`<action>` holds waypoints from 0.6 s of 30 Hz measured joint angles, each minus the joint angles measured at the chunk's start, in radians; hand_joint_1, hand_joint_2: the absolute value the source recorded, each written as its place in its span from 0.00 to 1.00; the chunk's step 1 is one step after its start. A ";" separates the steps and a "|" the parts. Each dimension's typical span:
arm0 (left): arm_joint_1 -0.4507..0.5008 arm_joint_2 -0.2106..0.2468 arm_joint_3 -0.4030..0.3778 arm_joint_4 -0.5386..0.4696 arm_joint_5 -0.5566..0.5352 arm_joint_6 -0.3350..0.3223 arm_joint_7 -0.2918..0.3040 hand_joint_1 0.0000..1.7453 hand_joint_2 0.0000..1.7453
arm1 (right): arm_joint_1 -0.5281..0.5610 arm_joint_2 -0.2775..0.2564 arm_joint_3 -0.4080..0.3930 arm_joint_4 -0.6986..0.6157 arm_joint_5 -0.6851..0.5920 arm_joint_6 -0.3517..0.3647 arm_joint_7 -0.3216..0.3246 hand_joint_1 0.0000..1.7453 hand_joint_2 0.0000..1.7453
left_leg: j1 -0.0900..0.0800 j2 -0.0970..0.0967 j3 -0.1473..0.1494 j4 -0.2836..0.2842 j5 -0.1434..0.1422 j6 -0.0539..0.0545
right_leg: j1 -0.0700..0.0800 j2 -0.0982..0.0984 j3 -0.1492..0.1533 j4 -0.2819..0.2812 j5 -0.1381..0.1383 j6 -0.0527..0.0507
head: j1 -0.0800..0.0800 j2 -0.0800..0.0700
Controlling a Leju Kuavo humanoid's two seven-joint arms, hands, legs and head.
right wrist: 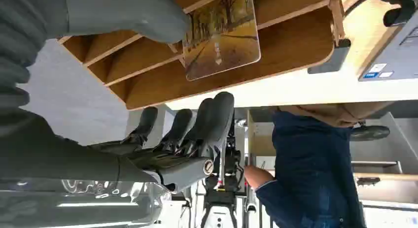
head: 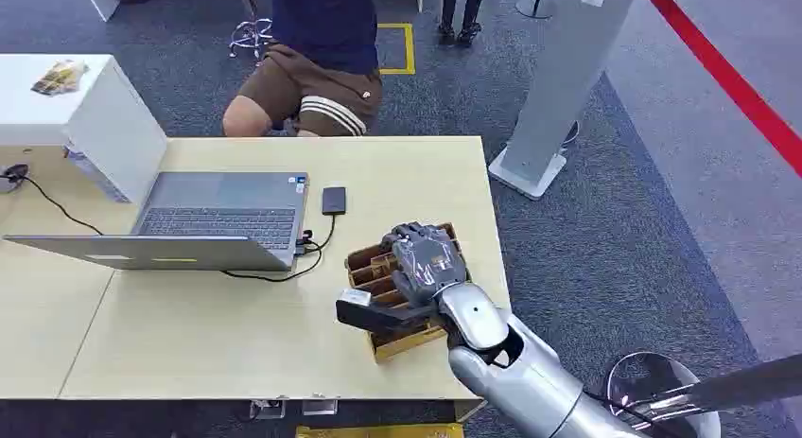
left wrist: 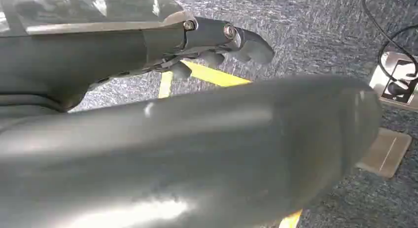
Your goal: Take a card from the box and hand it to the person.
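While the card (right wrist: 221,35) stood in one slot of the wooden box (right wrist: 291,38), nothing of the task looked finished: the card had not been lifted out, and the handing over was all still to do. The card was glossy, printed with an autumn scene of yellow trees along a path, with rounded corners, and it leaned against a divider with most of its face showing. In the right wrist view the right hand (right wrist: 162,139) hung close over the box with its thumb (right wrist: 128,14) lying beside the card's edge and its dark fingers (right wrist: 217,119) stretched out apart from it, so the hand held nothing. In the head view the same hand covered the box at the table (head: 189,343) edge nearest the robot. The left hand (left wrist: 217,38) hung low over carpet, fingers open and nearly straight. The person (head: 322,69) sat at the far side of the table, behind a laptop (head: 222,216), well apart from the box.
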 joint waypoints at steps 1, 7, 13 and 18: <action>0.000 0.000 0.000 0.000 0.000 0.000 0.000 0.00 0.00 | 0.000 0.000 0.000 0.001 -0.001 0.000 0.000 0.43 1.00 | 0.000 0.000 0.000 0.000 0.000 0.000 | 0.000 0.000 0.000 0.000 0.000 0.000 | 0.000 0.000; 0.000 0.000 0.000 0.000 0.000 0.000 -0.008 0.00 0.00 | 0.000 0.000 0.000 0.005 -0.004 0.000 0.002 0.42 1.00 | 0.000 0.000 0.000 0.000 0.000 0.000 | 0.000 0.000 0.000 0.000 0.000 0.000 | 0.000 0.000; 0.000 0.000 0.000 0.000 0.002 -0.001 -0.008 0.00 0.00 | 0.000 0.000 0.001 0.007 -0.004 0.001 0.002 0.42 1.00 | 0.000 0.000 0.000 0.000 0.000 0.000 | 0.000 0.000 0.000 0.000 0.000 0.000 | 0.000 0.000; 0.000 0.000 0.000 0.000 0.002 -0.001 -0.008 0.00 0.00 | 0.000 0.000 0.002 0.008 -0.004 0.001 0.001 0.41 1.00 | 0.000 0.000 0.000 0.000 0.000 0.000 | 0.000 0.000 0.000 0.000 0.000 0.000 | 0.000 0.000</action>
